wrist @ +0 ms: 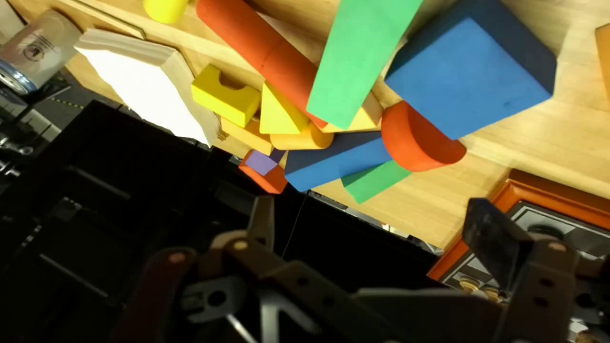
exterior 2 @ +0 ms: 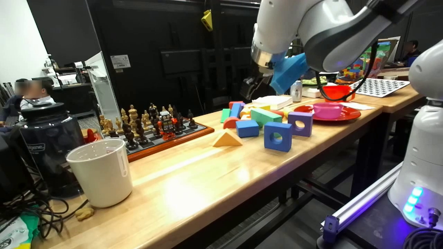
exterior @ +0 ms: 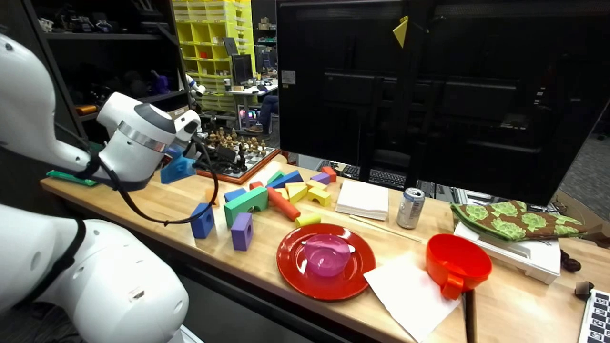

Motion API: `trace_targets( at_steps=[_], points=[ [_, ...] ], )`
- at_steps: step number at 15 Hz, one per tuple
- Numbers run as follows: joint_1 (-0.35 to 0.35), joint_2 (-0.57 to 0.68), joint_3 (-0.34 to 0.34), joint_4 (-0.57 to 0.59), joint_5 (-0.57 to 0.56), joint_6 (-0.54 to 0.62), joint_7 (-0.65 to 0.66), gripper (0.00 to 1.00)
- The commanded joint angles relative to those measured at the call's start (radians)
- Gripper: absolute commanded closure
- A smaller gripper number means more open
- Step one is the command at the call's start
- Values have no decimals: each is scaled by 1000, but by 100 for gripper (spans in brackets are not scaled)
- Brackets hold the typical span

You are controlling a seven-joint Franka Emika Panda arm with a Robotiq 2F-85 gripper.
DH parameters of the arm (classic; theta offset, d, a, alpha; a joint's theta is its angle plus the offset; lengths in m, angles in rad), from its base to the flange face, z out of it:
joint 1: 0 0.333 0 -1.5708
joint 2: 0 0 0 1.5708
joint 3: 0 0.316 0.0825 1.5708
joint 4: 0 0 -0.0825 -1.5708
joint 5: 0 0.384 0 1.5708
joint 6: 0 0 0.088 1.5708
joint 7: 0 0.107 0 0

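Hovering near colored blocks (wrist: 350,71), gripper (wrist: 369,206) spread wide, chessboard (exterior 2: 187,137) nearby.

Left of and below the end effector (wrist: 369,209) in an exterior view sits the chessboard (exterior 2: 173,143), its pieces (exterior 2: 133,116) on top. The screen (exterior 2: 159,79) rises behind them, also left of the end effector, its dark back showing. Farther left, lower and nearer the camera, a cup (exterior 2: 100,176) stands near a jar (exterior 2: 52,135). In an exterior view, to the right of the end effector and lower, the table (exterior: 267,247) carries a stack of paper (exterior: 363,197), an upright can (exterior: 411,209), a stick (exterior: 386,228), and a plate (exterior: 293,271) with a bowl (exterior: 326,259) on it. Farther right come a sheet (exterior: 410,300), a mug (exterior: 457,264) at its edge, and a cloth (exterior: 519,219) lying over a box (exterior: 538,257).
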Motion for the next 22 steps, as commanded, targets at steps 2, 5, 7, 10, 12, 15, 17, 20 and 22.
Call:
trace_targets(
  at_steps=[2,5,7,10,12,15,17,20,22],
  points=[
    [4,48,95,-4,-219,-50,265,0],
    [21,95,106,-10,-315,-71,353,0],
    [42,137,86,-12,-337,-81,338,0],
    [124,237,-30,-15,-321,-49,187,0],
    [80,188,32,-13,-309,-59,246,0],
    [71,192,34,-10,-309,-60,247,0],
    [66,216,10,-9,-323,7,220,0],
    [85,225,-18,-10,-307,72,176,0],
    [102,219,-22,-10,-296,77,158,0]
  ],
)
